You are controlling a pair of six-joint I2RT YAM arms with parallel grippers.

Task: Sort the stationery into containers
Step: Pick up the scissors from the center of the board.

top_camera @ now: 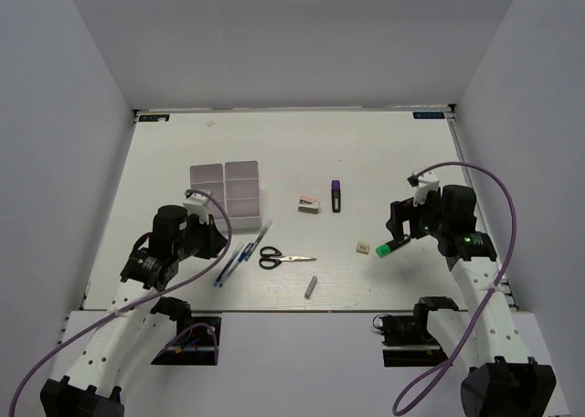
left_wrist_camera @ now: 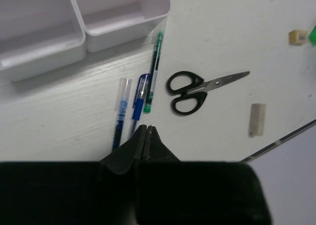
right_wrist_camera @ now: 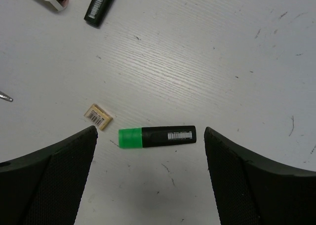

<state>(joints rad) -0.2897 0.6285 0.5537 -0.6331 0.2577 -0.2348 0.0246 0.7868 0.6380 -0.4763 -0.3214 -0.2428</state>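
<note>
My left gripper (left_wrist_camera: 145,128) is shut with nothing between its jaws, its tip just below the ends of two blue pens (left_wrist_camera: 122,111). A third pen with green ink (left_wrist_camera: 155,67) lies beside them, reaching the white divided tray (left_wrist_camera: 86,37). Black-handled scissors (left_wrist_camera: 190,91) lie to the right, then a short grey stick (left_wrist_camera: 256,119). My right gripper (right_wrist_camera: 150,131) stands open above the green highlighter (right_wrist_camera: 158,136), one finger off each end, not touching it. A beige cube (right_wrist_camera: 98,117) sits just left of the green cap.
The purple marker (top_camera: 336,196) and the pink-white block (top_camera: 309,204) lie side by side mid-table, right of the tray (top_camera: 259,197). White walls close in the table on three sides. The near table edge runs just below the grey stick (top_camera: 311,287).
</note>
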